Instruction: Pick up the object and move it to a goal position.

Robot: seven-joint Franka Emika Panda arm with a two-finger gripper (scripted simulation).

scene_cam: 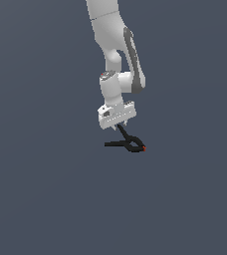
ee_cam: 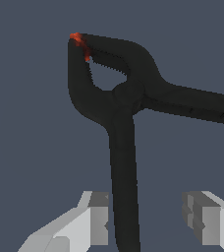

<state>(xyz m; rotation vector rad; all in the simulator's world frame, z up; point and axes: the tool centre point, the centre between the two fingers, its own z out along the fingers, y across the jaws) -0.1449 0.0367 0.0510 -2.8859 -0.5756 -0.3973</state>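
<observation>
Straddling one clamp (ee_cam: 121, 147) handle, hand (ee_cam: 146, 221) fingers apart, not touching

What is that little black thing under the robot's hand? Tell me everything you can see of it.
It is a small black spring clamp with a matte look. Two long thin handles spread apart from a pivot; beyond it the jaws curve into a rounded loop that meets at a tiny red-orange tip. In the wrist view one handle runs between the fingers of the end effector, which stand apart from it with gaps on both sides. In the exterior view it sits just below the end effector.
</observation>
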